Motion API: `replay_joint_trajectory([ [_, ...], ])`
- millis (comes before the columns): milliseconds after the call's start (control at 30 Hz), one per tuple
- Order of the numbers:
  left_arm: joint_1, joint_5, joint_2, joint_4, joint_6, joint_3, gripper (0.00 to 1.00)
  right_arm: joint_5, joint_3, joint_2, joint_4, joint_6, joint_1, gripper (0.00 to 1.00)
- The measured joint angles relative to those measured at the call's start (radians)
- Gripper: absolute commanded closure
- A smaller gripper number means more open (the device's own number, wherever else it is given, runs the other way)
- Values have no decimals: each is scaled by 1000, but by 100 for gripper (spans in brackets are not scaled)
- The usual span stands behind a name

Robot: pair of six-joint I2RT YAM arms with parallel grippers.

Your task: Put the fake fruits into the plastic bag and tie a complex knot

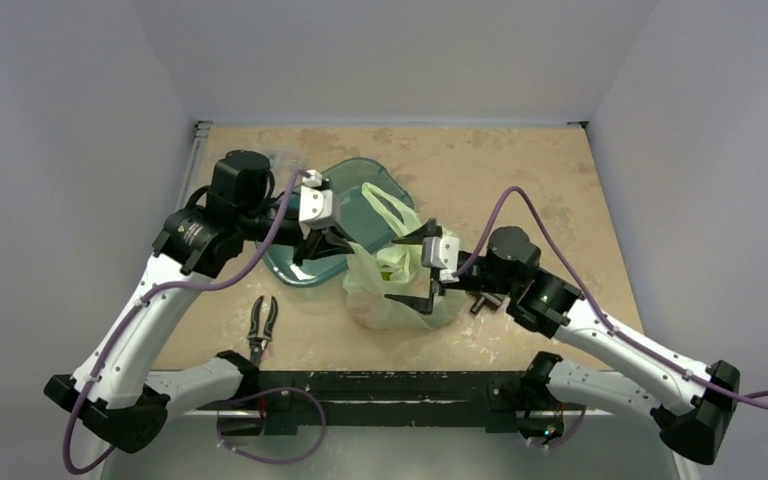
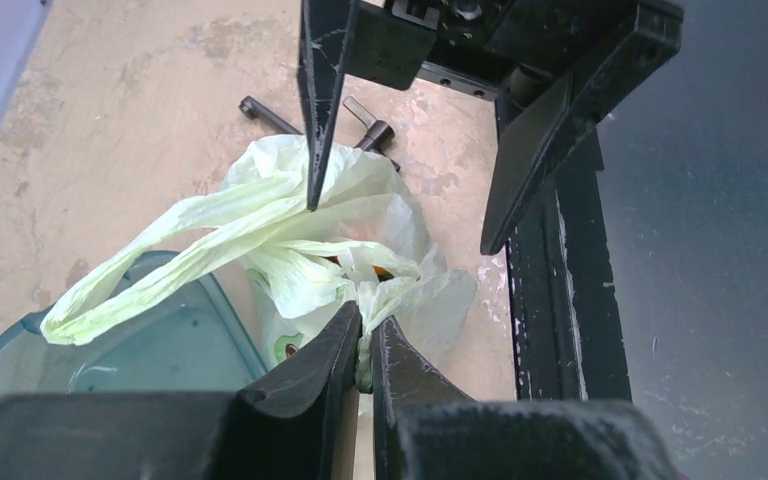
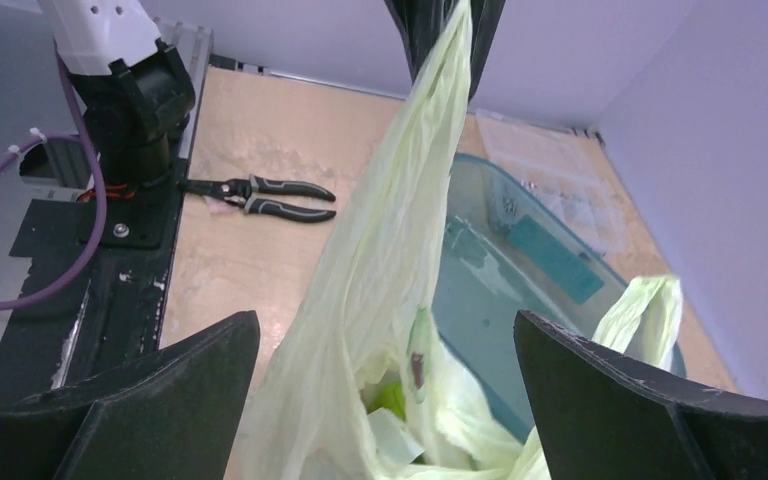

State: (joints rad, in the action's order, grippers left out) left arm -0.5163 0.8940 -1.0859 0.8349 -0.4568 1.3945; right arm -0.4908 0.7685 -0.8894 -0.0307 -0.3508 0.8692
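At the middle of the tan desk (image 1: 520,170), 2 arms reaching inward from the near edge. Left arm (image 1: 140,320) bent over a teal tub (image 1: 355,180); left gripper (image 2: 367,325) with fingers clenched on a twisted strip of the plastic bag (image 1: 400,290), pinched right at the tips. Right arm (image 1: 610,335) stretched in from the opposite side; right gripper (image 3: 385,320) with fingers released and spread wide, 1 on each side of the bag; contact with the plastic impossible to tell.

Behind and left of the bag, the tub: translucent, shallow, rounded at the corners, its near wall just beside the crinkled plastic.

Just right of the tub, the bag itself: pale green, thin, slumped upright on the desk. 1 strip of it pulled taut up to the left fingers, seen from the right wrist as a long pale band rising out of view. Loose handle (image 2: 160,260) flopped as a flat loop over the tub rim. Mouth partly open between the spread right fingers.

Near the front edge of the desk, dark-handled pliers (image 1: 262,325), flat, to the left and well apart from the bag.

Inside the bag, the fake fruits (image 3: 392,398), seen only in part: a bright green patch low among the folds, a sliver of orange through the plastic in the left wrist view. Count impossible to tell.
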Motion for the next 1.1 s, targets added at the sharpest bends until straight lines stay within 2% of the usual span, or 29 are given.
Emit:
replay_joint_trajectory([
  [100, 0, 31, -18, 29, -54, 5, 93, -32, 33, -29, 9, -48, 0, 1],
  [167, 0, 51, -35, 44, -82, 16, 94, -58, 37, -73, 7, -76, 0, 9],
  [200, 0, 59, -43, 48, -90, 22, 94, -74, 38, -100, 4, -91, 0, 15],
  [267, 0, 75, -63, 56, -115, 36, 94, -97, 39, -179, 4, -120, 0, 35],
  [300, 0, 80, -73, 59, -128, 44, 92, -107, 39, -217, 4, -130, 0, 52],
  [333, 0, 85, -83, 65, -138, 52, 84, -110, 39, -242, -1, -140, 0, 73],
  [367, 0, 90, -92, 67, -145, 58, 71, -116, 39, -268, -7, -147, -2, 94],
  [400, 0, 92, -100, 68, -150, 64, 57, -129, 39, -286, -16, -154, -6, 100],
  [500, 8, 91, -111, 47, -100, 65, 29, -138, 37, -314, -55, -140, -28, 100],
  [600, 83, 71, -47, -135, 108, -52, 2, -141, 37, -317, -98, -105, -67, 100],
  [667, 186, -3, 85, -296, 275, -253, 0, -141, 37, -317, -126, -62, -98, 100],
  [733, 257, -101, 227, -346, 378, -419, 0, -137, 37, -320, -157, -4, -130, 100],
  [867, 263, -169, 397, -425, 468, -619, 0, -121, 32, -335, -212, 130, -161, 100],
  [1000, 201, -245, 313, -571, 498, -690, 0, -90, 17, -348, -253, 265, -163, 100],
  [1100, 96, -298, 187, -695, 510, -690, 0, -55, 8, -356, -277, 356, -163, 100],
])
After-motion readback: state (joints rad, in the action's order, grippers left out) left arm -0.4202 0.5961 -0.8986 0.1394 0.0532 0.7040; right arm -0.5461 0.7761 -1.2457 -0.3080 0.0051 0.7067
